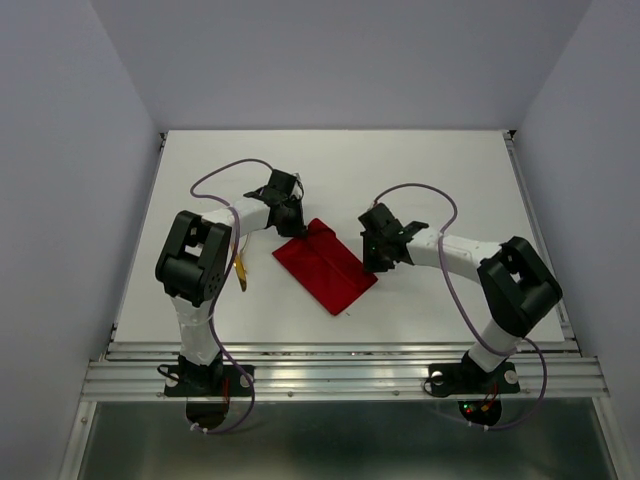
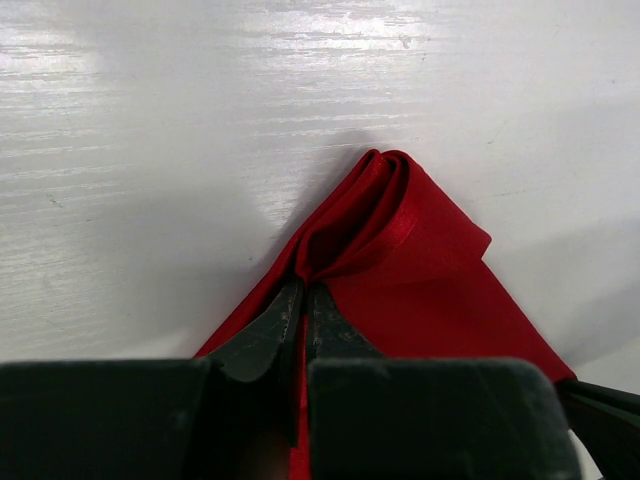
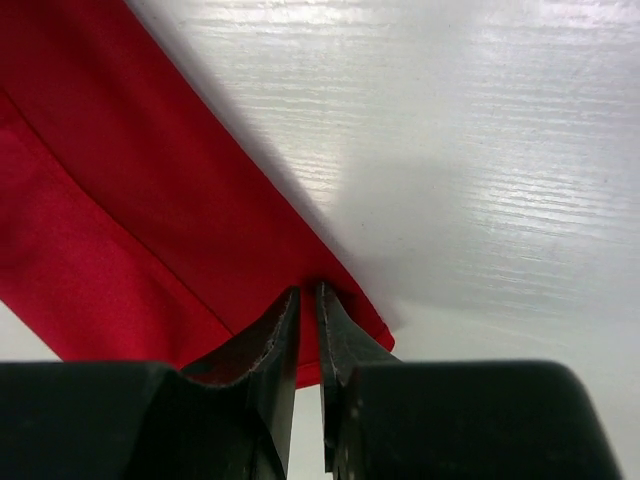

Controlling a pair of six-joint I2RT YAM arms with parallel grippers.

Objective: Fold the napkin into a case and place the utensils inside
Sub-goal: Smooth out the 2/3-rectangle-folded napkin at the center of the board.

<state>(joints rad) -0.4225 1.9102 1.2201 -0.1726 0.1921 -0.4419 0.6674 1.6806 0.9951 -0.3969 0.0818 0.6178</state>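
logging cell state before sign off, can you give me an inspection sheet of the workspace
surface: white table, light glare in the wrist views
job's things: red napkin folded, mid-table; one gold utensil to its left, apart, partly hidden under the left arm; second utensil not seen
clutter: nothing seen
grippers: left gripper fingers shut on the napkin's bunched far-left edge; right gripper fingers shut on its right edge
cables: purple cable looped over each arm
surroundings: grey walls on three sides; metal rail at the near edge
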